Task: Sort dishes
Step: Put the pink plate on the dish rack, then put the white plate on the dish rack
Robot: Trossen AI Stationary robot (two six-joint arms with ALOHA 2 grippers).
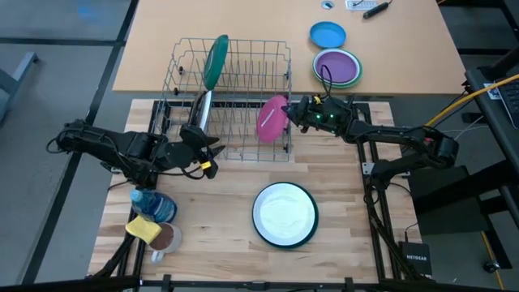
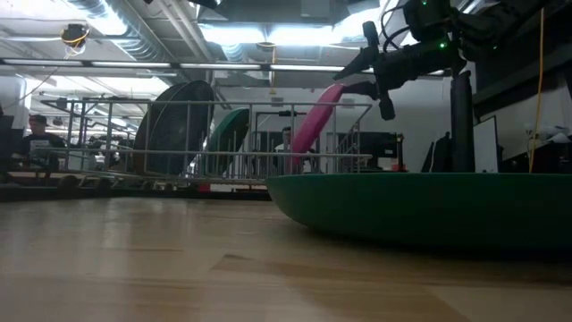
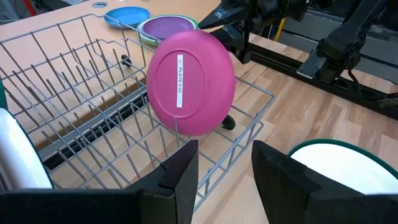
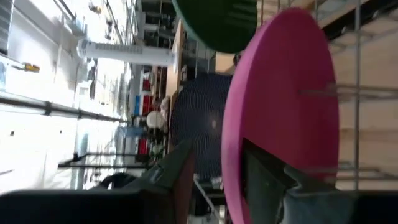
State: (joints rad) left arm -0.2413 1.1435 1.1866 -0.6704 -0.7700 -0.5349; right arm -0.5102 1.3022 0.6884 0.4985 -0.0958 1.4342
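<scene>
Pink plate (image 1: pixel 272 118) is held in rack (image 1: pixel 243 89), frame centre; my right gripper (image 1: pixel 295 113) part-open, gripping its rim, so I set it upright, then back out straight without nudging it.

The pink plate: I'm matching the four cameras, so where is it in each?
High: pink plate in the rack's right end.
Low: right of centre, on edge.
Left wrist: centre, underside showing.
Right wrist: right, edge-on.
Shared landmark: wire dish rack.

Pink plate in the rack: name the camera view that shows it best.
The left wrist view: the pink plate faces it, whole underside visible. The high view shows it tilted, the low view edge-on, the right wrist view cropped behind gripper fingers.
</scene>
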